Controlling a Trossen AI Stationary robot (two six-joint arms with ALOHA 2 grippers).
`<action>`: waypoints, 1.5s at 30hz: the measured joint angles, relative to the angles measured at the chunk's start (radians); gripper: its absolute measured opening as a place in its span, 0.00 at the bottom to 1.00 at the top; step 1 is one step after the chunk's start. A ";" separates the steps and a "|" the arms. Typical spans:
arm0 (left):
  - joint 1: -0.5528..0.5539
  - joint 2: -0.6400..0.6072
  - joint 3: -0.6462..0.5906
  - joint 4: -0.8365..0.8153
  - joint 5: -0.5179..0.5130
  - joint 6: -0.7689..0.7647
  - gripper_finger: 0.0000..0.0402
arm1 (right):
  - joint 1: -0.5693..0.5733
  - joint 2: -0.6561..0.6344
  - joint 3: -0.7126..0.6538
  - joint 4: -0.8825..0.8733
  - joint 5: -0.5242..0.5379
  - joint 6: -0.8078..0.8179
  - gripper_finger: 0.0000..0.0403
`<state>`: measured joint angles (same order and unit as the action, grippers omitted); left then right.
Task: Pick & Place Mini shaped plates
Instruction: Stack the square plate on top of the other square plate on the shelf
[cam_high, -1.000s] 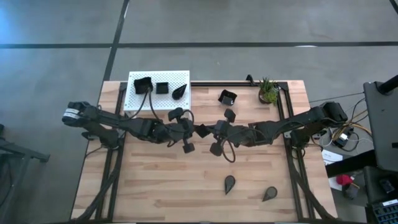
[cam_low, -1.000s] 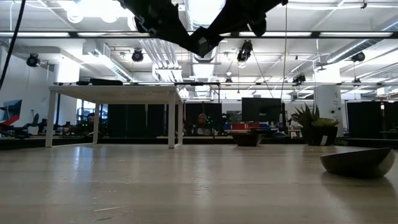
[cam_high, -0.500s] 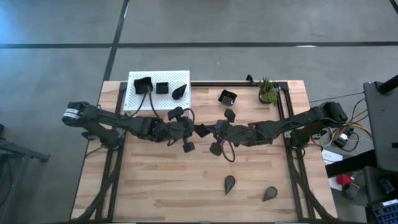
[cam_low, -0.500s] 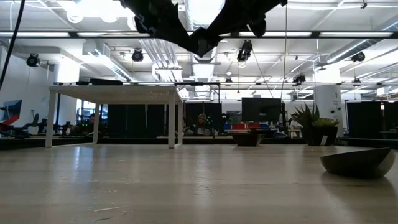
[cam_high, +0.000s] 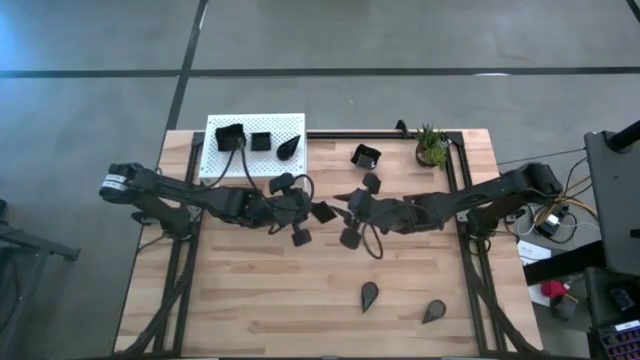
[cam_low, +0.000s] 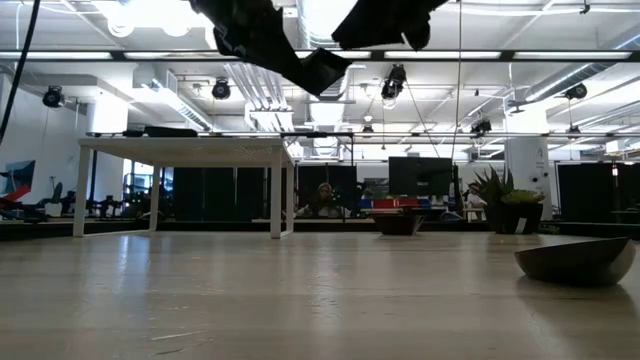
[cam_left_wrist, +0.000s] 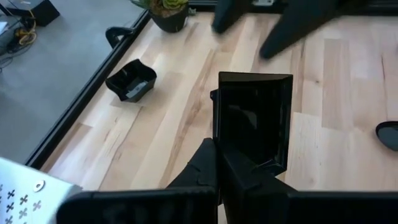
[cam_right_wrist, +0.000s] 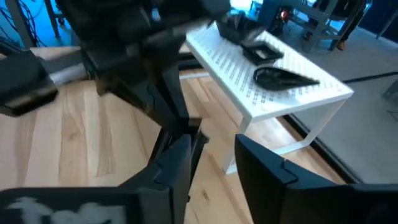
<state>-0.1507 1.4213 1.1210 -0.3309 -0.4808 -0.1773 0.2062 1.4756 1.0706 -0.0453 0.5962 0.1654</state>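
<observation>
My right gripper (cam_high: 349, 203) has just let go mid-frame above the worktop (cam_high: 250, 290); its jaws now stand apart and clear of the square plate (cam_high: 322, 212), which stays clamped in my left gripper (cam_high: 303, 211); I judge the handover done. The white platform (cam_high: 285, 128) at upper left already carries three plates; the left arm sits close by.

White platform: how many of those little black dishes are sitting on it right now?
3, in a row along the white platform: a larger rimmed dish at the left end, a small square dish in the middle, and a teardrop dish at the right. None looks hidden.
</observation>
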 joint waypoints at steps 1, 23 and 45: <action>0.003 -0.002 0.000 -0.008 0.000 -0.001 0.00 | 0.004 -0.009 0.000 0.001 0.002 -0.008 0.31; 0.393 -0.151 0.169 -0.454 -0.021 -0.230 0.00 | 0.073 -0.138 0.000 -0.004 -0.002 -0.084 0.35; 0.589 -0.170 0.101 -0.601 -0.122 -0.468 0.00 | 0.073 -0.138 0.000 -0.003 -0.002 -0.098 0.31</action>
<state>0.4385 1.2510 1.2217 -0.9317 -0.6029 -0.6449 0.2794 1.3380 1.0702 -0.0483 0.5938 0.0671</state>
